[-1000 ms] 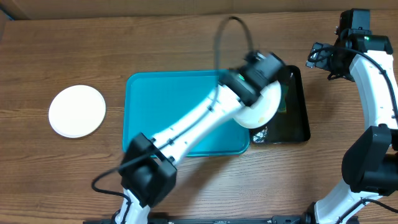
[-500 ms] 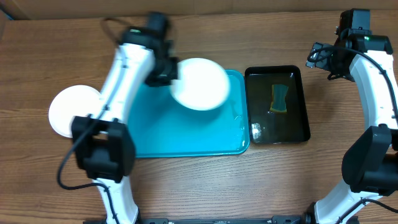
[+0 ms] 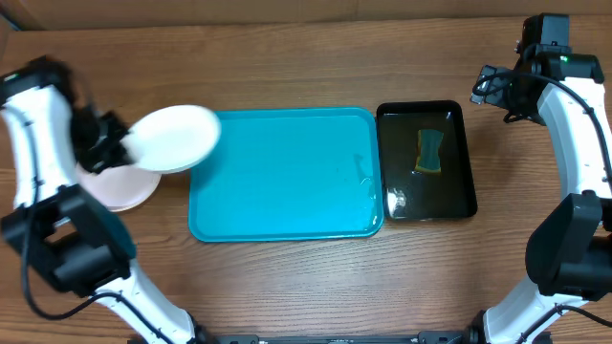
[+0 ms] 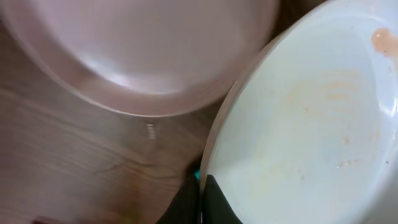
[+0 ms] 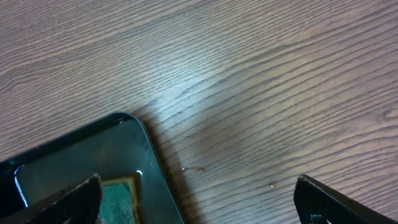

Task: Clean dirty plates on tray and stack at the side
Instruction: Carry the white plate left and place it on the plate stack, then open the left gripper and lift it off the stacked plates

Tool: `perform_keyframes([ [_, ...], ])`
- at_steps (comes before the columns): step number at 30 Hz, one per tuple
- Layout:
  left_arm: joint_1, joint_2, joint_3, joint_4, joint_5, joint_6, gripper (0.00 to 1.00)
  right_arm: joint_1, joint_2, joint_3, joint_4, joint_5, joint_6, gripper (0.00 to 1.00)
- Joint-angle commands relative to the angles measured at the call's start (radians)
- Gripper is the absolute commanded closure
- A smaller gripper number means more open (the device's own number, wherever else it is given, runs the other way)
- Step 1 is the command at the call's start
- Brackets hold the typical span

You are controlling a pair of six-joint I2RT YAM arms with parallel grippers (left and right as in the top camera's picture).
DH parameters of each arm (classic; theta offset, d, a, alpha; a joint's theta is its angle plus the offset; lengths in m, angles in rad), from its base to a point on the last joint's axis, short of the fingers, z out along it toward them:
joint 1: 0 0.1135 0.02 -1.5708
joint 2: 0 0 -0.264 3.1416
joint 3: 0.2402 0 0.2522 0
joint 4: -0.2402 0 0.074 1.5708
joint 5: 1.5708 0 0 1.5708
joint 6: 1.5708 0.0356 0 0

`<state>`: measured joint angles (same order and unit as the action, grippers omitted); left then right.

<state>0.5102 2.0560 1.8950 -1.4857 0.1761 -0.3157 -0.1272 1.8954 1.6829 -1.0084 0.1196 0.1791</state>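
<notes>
Wood-grain table [image 3: 287, 67] all round, and the left gripper [image 3: 117, 145] is pinching a white plate [image 3: 172, 137] by its rim, holding it tilted over the left edge of the bare turquoise tray [image 3: 277, 172]. Up close, that plate shows faint orange smears [image 4: 382, 40] across its shallow well. Beneath it, a second white plate [image 3: 120, 189] lies flat on the wood. Far right, the right gripper [image 3: 490, 88] hovers, fingers spread wide, near the black basin [image 3: 449, 196] with a sponge [image 3: 430, 150] inside.

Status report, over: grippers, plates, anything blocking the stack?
Left gripper shut on smeared plate, partly over side plate. Right gripper open, by black basin. No plates on tray. Nothing blocking.
</notes>
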Motion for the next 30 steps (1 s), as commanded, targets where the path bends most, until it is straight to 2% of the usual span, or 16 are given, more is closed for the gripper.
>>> perform_keyframes([
  [1, 0.084, 0.005, -0.004, -0.006, -0.071, -0.025, 0.96, 0.005, -0.016, 0.013, 0.005, 0.011, -0.001, 0.00],
  [4, 0.153, 0.005, -0.028, 0.000, -0.135, -0.056, 0.96, 0.005, -0.016, 0.013, 0.005, 0.011, -0.001, 0.00],
  [10, 0.223, 0.005, -0.057, 0.030, -0.168, -0.058, 0.96, 0.005, -0.016, 0.013, 0.005, 0.011, -0.001, 0.00],
  [27, 0.209, 0.005, -0.188, 0.265, -0.149, -0.090, 0.96, 0.005, -0.016, 0.013, 0.005, 0.011, -0.001, 0.00],
  [29, 0.209, 0.005, -0.200, 0.278, -0.130, -0.088, 0.93, 0.005, -0.016, 0.013, 0.005, 0.011, -0.001, 0.00],
  [30, 0.209, 0.005, -0.200, 0.280, -0.122, -0.083, 0.87, 0.005, -0.016, 0.013, 0.005, 0.011, -0.001, 0.00],
])
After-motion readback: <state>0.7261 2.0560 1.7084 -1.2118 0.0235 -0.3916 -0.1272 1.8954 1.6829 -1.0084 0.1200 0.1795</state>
